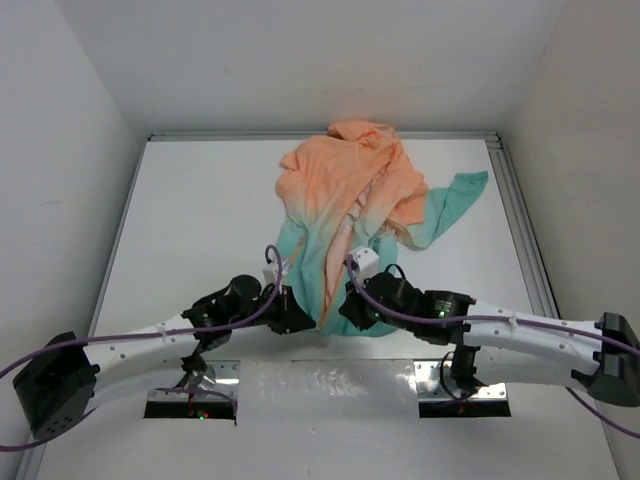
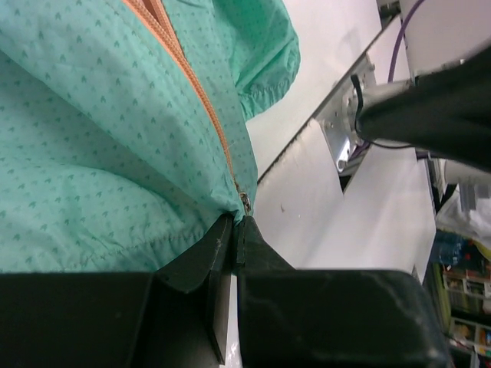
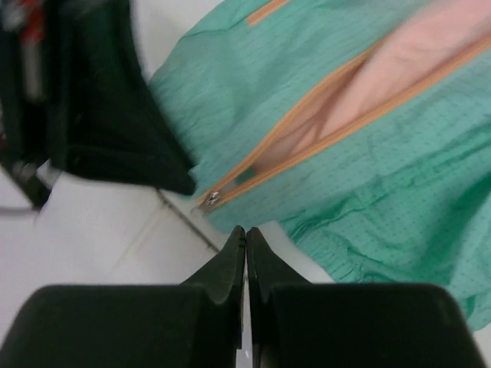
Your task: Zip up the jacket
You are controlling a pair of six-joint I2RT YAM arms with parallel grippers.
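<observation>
The jacket [image 1: 350,200] lies crumpled on the white table [image 1: 200,220], peach at the far end and teal toward me. Its orange zipper [image 2: 196,84] runs down to a metal end [image 2: 245,203] at the bottom hem. My left gripper [image 2: 236,222] is shut on that teal hem right beside the zipper end. In the right wrist view the zipper [image 3: 337,115] gapes open over pink lining, with the slider [image 3: 212,199] at the hem. My right gripper [image 3: 245,230] is shut with nothing in it, its tips just short of the hem below the slider. From above, both grippers [image 1: 300,315] [image 1: 350,310] meet at the jacket's near edge.
White walls close in the table on the left, right and far sides. A metal rail [image 1: 520,220] runs along the right edge. Metal mounting plates [image 1: 465,375] sit at the arm bases. The right arm [image 2: 437,107] crosses the upper right of the left wrist view.
</observation>
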